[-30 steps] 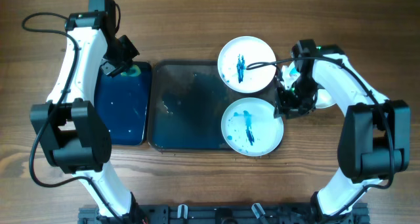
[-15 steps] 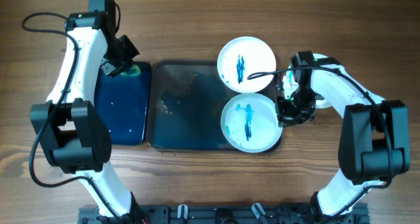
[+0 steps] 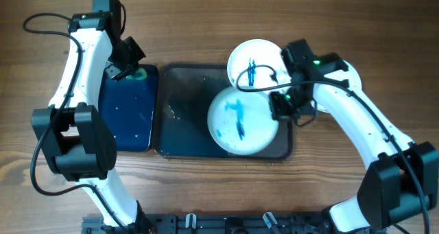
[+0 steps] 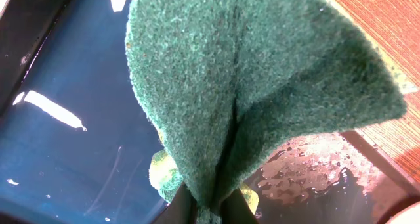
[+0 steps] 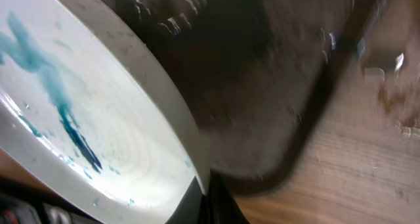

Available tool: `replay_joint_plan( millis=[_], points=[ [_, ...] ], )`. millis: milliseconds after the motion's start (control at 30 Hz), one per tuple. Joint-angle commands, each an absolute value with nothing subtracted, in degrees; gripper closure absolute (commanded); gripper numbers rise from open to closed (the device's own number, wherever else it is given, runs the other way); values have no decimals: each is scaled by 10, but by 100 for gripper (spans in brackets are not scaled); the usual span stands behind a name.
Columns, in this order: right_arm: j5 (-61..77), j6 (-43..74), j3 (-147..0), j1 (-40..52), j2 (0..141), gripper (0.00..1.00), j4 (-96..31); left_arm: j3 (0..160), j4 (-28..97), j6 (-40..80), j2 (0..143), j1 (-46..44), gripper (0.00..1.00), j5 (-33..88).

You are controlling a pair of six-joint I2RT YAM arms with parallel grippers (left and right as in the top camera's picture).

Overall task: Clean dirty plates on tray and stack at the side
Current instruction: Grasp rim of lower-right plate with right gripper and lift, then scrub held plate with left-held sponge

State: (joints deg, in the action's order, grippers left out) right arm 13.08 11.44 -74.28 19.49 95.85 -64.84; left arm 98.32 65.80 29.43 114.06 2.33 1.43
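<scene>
My right gripper (image 3: 280,105) is shut on the right rim of a white dirty plate (image 3: 240,121) with blue-teal streaks. It holds the plate over the right half of the large dark tray (image 3: 182,127). The right wrist view shows the plate (image 5: 85,119) tilted, pinched at my fingers (image 5: 207,201), with the tray (image 5: 262,73) below. A second streaked plate (image 3: 255,64) lies at the tray's far right corner. A third plate is hidden, probably under the right arm. My left gripper (image 3: 125,71) is shut on a green sponge (image 4: 262,86) over the smaller tray's far end.
The smaller dark tray (image 3: 127,124) holds water and lies left of the large tray; it also shows in the left wrist view (image 4: 59,152). Bare wooden table (image 3: 206,28) surrounds both trays. A black cable loops over the far plate.
My right gripper has carried the near plate left, from the tray's right edge to over its right half, and raised it. The left arm and sponge have not moved.
</scene>
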Motion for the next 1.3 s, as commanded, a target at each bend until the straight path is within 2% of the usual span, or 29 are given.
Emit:
replay_joint_plan(
  millis=[0,233,467,667,800,1000,1200,1267],
  points=[
    [107,183,-810,244,984,96,-602,993,658,283,1137,20,96,19],
    [151,212,-957,295,1177,96,-590,994,661,231,1132,20,96,78],
    [274,246,-968,296,1299,96,-514,993,696,223,1111,-4,96,111],
    [284,256,-968,286,1314,95,-506,992,701,206,1117,-82,96,110],
    [284,255,-968,286,1314,96,-506,977,696,249,1134,-113,96,86],
    [284,255,-968,284,1314,96,-505,838,640,275,1135,-122,96,81],
    [286,256,-968,283,1314,96,-504,701,522,306,1135,-139,96,81],
    [286,256,-968,283,1314,96,-504,681,496,302,1135,-147,96,124]
  ],
)
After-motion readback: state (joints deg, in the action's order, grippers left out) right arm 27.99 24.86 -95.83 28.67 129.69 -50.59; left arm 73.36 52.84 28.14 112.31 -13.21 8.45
